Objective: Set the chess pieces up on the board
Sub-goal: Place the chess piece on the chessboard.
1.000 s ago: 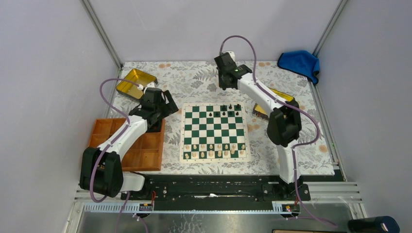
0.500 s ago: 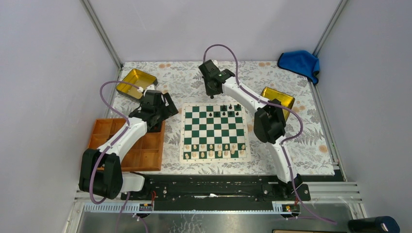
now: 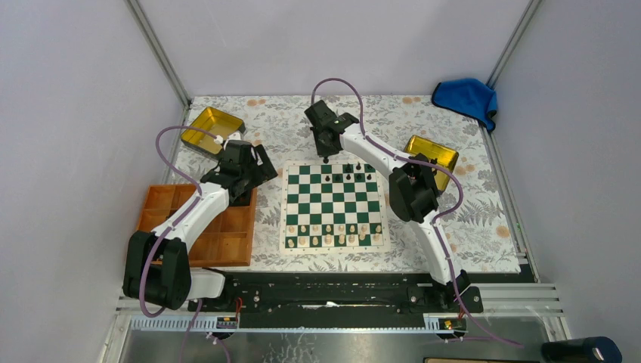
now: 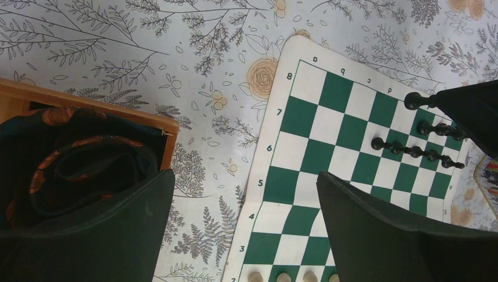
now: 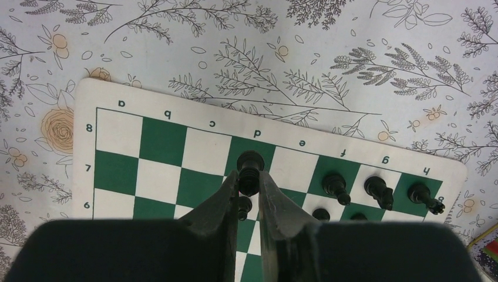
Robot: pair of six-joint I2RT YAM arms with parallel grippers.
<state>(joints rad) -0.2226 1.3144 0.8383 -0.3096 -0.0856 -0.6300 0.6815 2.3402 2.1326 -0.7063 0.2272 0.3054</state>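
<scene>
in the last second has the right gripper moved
Yes. The right gripper, holding a black piece, went left along the board's far edge, toward its middle.

walls (image 3: 68, 113): plain pale grey | table (image 3: 491, 219): white floral-print cover | corner posts (image 3: 159, 53): bare aluminium | light: even, soft

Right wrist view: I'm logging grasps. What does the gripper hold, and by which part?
A black chess piece, pinched by the right gripper around its upper part, its base sticking out past the fingertips.

Right claw (image 5: 249, 187) swung left, now over the board's (image 3: 333, 198) far d-file with a black piece (image 5: 250, 166) pinched; gold tin (image 3: 431, 151) uncovered.
</scene>
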